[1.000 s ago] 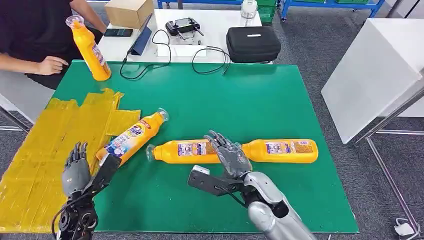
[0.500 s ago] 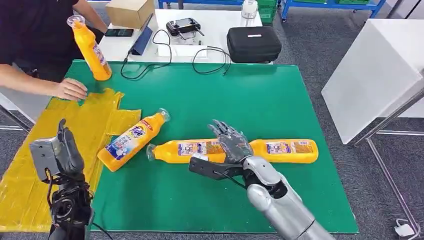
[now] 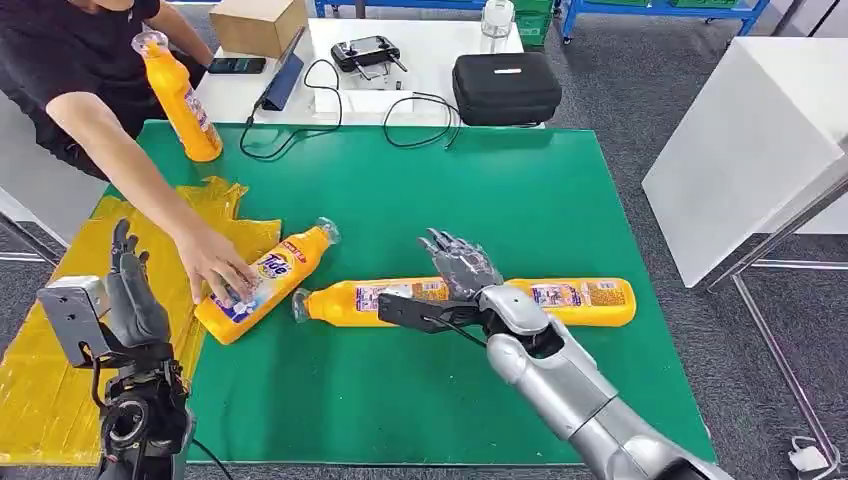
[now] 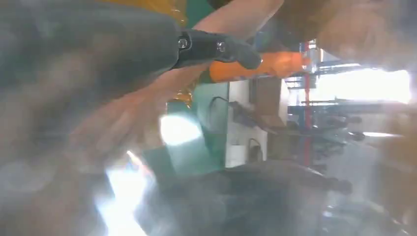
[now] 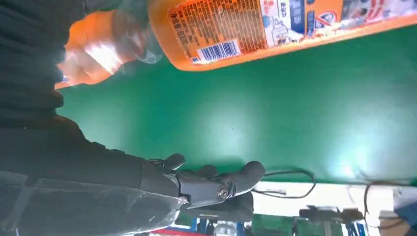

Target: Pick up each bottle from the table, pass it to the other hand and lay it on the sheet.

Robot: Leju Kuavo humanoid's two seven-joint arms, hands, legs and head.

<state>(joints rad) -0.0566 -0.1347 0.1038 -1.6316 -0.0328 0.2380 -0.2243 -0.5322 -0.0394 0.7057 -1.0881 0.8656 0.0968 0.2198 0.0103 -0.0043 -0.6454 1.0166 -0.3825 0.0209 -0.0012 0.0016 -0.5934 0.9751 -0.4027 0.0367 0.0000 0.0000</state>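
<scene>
Head view: the right hand (image 3: 462, 268), fingers spread and holding nothing, hovers over the middle bottle (image 3: 368, 302) lying on the green table (image 3: 520, 190); the pick-up step is in hand. The bottle lies beneath the fingers, contact uncertain. The next move likely calls for lowering and closing round its body. The left hand (image 3: 132, 290) is raised, open, beside the yellow sheet (image 3: 60, 300).

Three bottles lie on the tabletop (image 3: 560, 200): the left bottle (image 3: 262, 281) at nine o'clock beside the sheet (image 3: 60, 330), the middle bottle (image 3: 370, 302) and right bottle (image 3: 570, 301) end to end at centre. A fourth bottle (image 3: 180, 96) stands at eleven o'clock, and a person's hand (image 3: 215, 265) rests on the left bottle.
</scene>
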